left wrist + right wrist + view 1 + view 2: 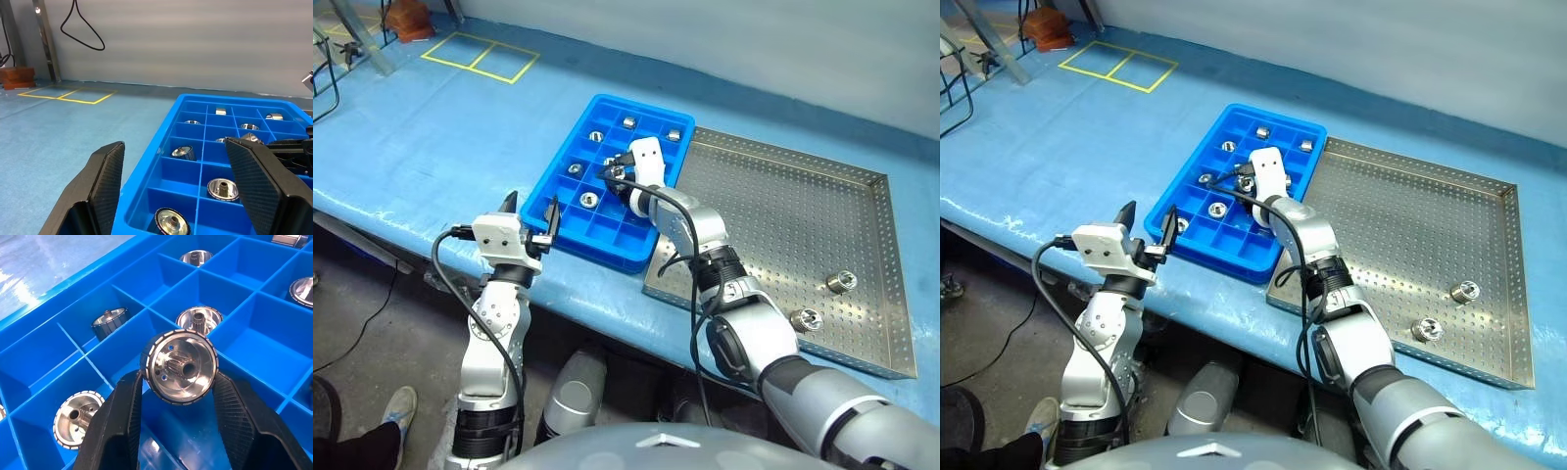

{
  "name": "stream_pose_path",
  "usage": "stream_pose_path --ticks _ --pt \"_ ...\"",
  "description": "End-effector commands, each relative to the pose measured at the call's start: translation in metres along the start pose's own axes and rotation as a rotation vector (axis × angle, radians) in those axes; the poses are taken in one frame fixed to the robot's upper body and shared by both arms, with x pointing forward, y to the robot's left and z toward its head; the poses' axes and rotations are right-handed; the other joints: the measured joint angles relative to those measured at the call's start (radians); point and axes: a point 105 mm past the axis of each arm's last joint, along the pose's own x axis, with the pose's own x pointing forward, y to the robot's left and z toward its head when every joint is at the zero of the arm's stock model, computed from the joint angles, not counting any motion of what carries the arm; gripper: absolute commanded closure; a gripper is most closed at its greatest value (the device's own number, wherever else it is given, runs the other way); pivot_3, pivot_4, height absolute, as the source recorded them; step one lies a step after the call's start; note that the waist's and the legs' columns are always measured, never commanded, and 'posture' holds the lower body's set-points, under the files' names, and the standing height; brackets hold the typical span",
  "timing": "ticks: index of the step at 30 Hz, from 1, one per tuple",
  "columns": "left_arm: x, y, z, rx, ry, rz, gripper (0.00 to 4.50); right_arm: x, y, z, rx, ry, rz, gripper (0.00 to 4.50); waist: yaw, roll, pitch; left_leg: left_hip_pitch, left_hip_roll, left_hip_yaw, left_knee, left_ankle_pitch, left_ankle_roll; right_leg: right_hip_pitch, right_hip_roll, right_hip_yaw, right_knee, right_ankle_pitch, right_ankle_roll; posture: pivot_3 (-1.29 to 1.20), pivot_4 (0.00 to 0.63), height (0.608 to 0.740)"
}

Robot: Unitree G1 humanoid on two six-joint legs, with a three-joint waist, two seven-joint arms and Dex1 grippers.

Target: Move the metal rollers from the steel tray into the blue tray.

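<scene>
Right wrist view, shiny ribbed roller, hollow centre

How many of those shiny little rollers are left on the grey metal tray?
2. Both sit near the steel tray's front right corner: one roller close to the right rim, the other roller nearer the front edge.

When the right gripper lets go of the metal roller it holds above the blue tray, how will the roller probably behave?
The roller is round and polished, so it may slip from the right gripper and roll. It looks like a hollow metal cup. The blue tray has walled compartments that should stop it.
</scene>
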Motion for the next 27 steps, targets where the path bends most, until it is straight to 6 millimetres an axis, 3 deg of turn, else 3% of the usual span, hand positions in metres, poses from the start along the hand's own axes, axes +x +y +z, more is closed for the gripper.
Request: stream_pose_path --ticks 1,14,24,27 --pt "0.002 -0.001 0.014 -0.004 -0.065 0.001 0.92 -0.005 -0.015 -0.001 0.006 0.001 -0.052 2.70 0.009 0.000 0.000 0.000 0.000 0.000 0.000 0.000 0.000 0.000 0.000 0.000 0.000 0.000 0.000 0.52 0.150 0.740" --pt "0.006 -0.008 0.013 -0.022 -0.063 -0.030 0.89 -0.021 -0.021 -0.017 0.017 0.044 -0.057 2.70 0.044 0.000 -0.001 -0.005 0.000 0.001 0.000 -0.001 -0.002 -0.005 0.000 0.000 -0.001 0.000 0.000 0.48 0.150 0.740" --pt "0.020 -0.026 0.011 -0.043 -0.065 -0.124 0.89 -0.032 -0.035 -0.011 0.061 -0.011 -0.105 2.70 0.043 0.000 -0.001 -0.007 -0.001 0.001 0.001 -0.001 -0.002 -0.004 -0.001 0.000 -0.002 0.000 0.001 0.38 0.150 0.740" --pt "0.022 -0.028 0.011 -0.047 -0.066 -0.133 0.89 -0.034 -0.039 -0.006 0.078 -0.041 -0.133 1.72 0.038 0.000 -0.001 -0.008 -0.001 0.001 0.002 -0.001 -0.002 -0.006 -0.001 0.000 -0.002 0.001 0.001 0.36 0.150 0.740"
